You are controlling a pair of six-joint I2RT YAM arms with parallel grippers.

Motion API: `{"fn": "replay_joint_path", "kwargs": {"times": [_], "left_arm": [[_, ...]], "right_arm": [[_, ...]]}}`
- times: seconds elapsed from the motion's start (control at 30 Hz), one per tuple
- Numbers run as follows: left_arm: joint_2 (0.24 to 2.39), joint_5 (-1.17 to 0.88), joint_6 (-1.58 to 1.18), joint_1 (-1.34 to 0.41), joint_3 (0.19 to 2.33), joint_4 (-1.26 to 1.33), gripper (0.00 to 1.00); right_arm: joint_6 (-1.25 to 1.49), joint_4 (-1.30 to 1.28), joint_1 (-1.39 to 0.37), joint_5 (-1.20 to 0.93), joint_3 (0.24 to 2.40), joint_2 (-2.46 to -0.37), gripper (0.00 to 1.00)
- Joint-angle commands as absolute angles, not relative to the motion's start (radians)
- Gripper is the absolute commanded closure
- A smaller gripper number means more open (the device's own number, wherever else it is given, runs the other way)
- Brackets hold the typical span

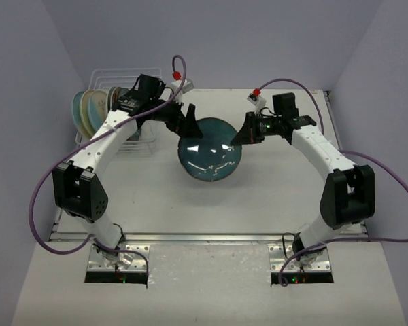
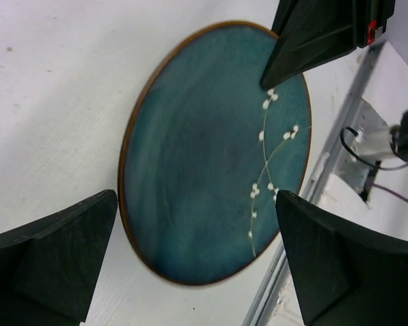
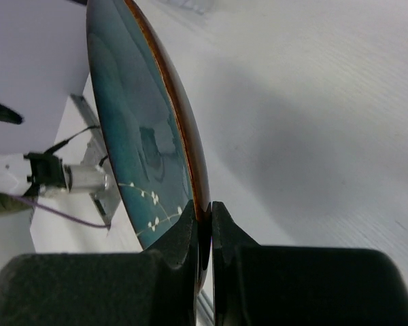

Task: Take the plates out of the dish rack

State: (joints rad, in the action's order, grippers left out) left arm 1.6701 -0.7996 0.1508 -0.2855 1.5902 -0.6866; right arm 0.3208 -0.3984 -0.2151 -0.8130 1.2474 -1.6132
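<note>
A dark teal-blue plate (image 1: 211,155) with a white blossom pattern hangs tilted over the middle of the table. My right gripper (image 1: 247,133) is shut on its right rim; in the right wrist view both fingers pinch the brown edge of the plate (image 3: 146,109). My left gripper (image 1: 184,121) is open just off the plate's upper left rim and holds nothing. In the left wrist view the plate (image 2: 204,163) lies beyond the wide-apart fingers (image 2: 61,258). The white wire dish rack (image 1: 137,141) stands at the back left and holds several cream and pale plates (image 1: 88,112).
The table's metal front edge (image 1: 211,238) and both arm bases lie at the near side. Grey walls close in the back and sides. The right gripper's finger (image 2: 319,34) shows at the top of the left wrist view.
</note>
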Motion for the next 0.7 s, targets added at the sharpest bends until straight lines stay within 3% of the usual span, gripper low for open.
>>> {"fn": "replay_joint_path", "kwargs": {"times": [0.0,0.37,0.67], "left_arm": [[1.611,-0.594,0.041,-0.229,1.613,-0.527,0.0],[1.453,-0.256,-0.042,-0.137,1.489,-0.315,0.0],[1.45,-0.092,0.028,-0.137,1.452,-0.368,0.0]], "right_arm": [[0.501,-0.263,-0.055,-0.803,1.261,-1.649,1.0],[0.802,-0.008,0.267,-0.639,1.327,-1.94,1.0],[0.935,0.118,0.33,-0.581,1.479,-2.168,1.0]]}}
